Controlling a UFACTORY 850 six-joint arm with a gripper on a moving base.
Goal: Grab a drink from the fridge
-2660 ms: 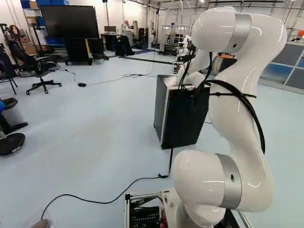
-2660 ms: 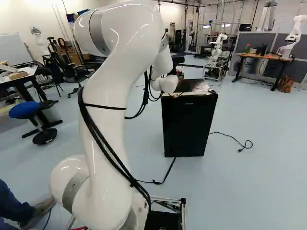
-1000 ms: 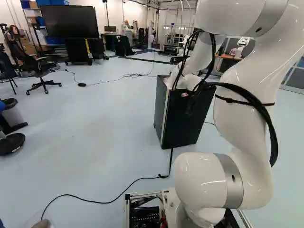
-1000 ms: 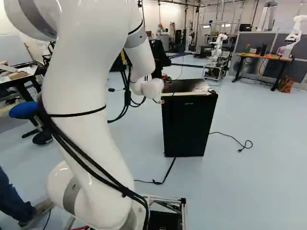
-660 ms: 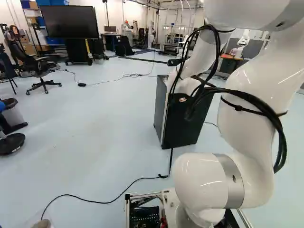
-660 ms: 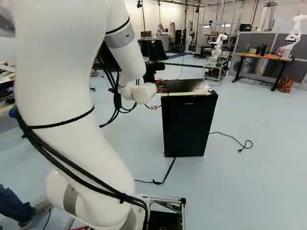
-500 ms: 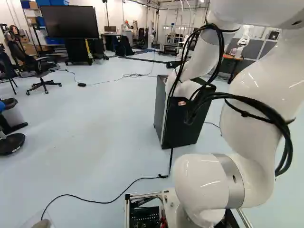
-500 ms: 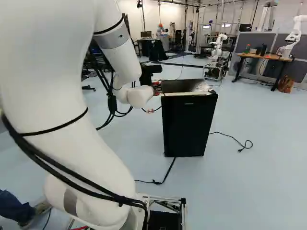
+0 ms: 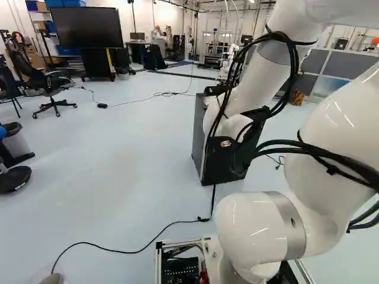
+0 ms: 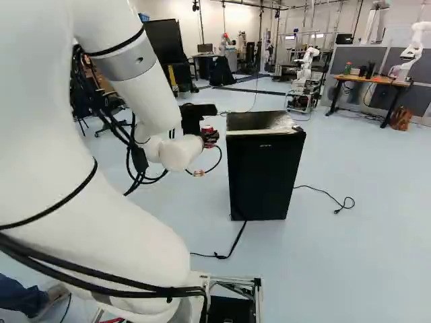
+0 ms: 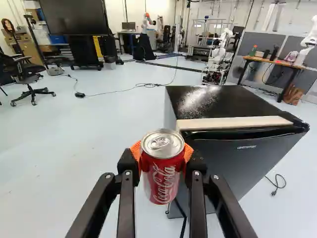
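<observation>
One arm (image 10: 128, 87) has just swung clear of the fridge (image 10: 264, 175) in the right base view, carrying the can (image 11: 162, 181), so the grab looks essentially done. The tool (image 11: 162, 151) is closed snugly around the can, its orange pads (image 11: 134, 150) pressing smooth red metal near the boxy, glossy black fridge.

White script (image 11: 164, 183) on the red can (image 11: 148, 171) near the fridge (image 11: 233, 168) reads "Coca-Cola", while pale lettering (image 11: 246, 147) high on the fridge's front is too small to read surely.
</observation>
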